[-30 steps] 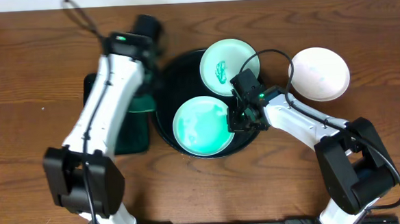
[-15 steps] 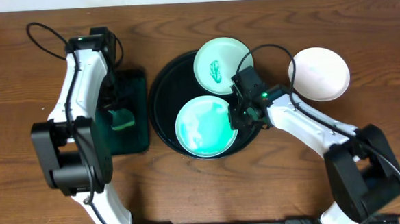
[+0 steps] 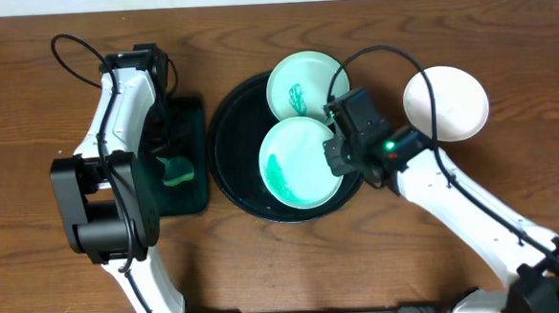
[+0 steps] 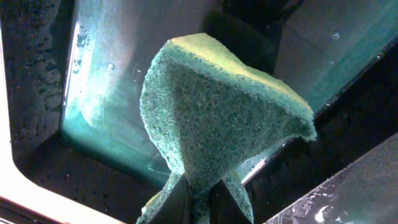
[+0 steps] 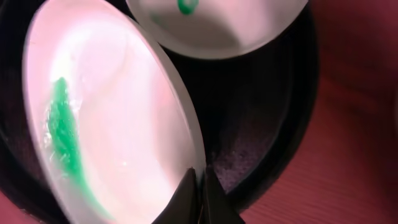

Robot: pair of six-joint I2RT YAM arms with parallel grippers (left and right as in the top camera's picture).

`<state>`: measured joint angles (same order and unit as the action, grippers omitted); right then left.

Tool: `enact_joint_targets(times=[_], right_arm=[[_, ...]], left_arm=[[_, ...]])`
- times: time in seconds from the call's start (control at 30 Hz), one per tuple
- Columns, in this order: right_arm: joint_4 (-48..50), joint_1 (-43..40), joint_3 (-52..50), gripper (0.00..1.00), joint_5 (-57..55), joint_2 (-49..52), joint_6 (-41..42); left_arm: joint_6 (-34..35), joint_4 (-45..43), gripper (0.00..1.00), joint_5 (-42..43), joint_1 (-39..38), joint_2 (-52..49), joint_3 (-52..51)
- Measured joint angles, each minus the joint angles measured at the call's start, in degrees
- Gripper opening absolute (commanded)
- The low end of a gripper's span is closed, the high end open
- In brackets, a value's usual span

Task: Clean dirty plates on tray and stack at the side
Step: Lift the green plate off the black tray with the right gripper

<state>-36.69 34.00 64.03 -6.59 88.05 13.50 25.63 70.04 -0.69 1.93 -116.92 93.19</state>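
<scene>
The round black tray (image 3: 227, 150) holds two pale turquoise plates. My right gripper (image 3: 335, 159) is shut on the rim of the near plate (image 3: 294, 165), which is tilted and has a green smear; the wrist view shows this plate (image 5: 112, 124) pinched between the fingers (image 5: 200, 186). The far plate (image 3: 300, 84) has a small green smear and leans on the tray's rim. The white plate (image 3: 446, 103) lies on the bare wood to the right. My left gripper (image 4: 199, 196) is shut on a green sponge (image 4: 217, 118) over the dark green tray (image 3: 193, 195).
The rectangular dark green tray holds wet liquid (image 4: 106, 93) under the sponge. Bare wood-grain tabletop (image 3: 28, 112) lies around both trays. Black cables run from both arms near the plates.
My right gripper has lifted and tilted the near turquoise plate, moving it slightly right. The left arm has moved down and sideways and still holds the sponge over the green tray.
</scene>
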Motion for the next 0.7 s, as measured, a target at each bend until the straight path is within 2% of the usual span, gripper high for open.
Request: enact_joint_targets(times=[0.23, 0.7], right_arm=[[0.02, 4.42, 0.13, 0.01, -10.99, -3.23, -2.99], [0.44, 11.23, 1.90, 0.01, -34.32, -3.37, -9.07]], left_arm=[[-0.02, 0.00, 0.07, 0.35, 0.00, 0.00, 0.00], [-0.02, 0.02, 0.07, 0.35, 0.00, 0.00, 0.00]])
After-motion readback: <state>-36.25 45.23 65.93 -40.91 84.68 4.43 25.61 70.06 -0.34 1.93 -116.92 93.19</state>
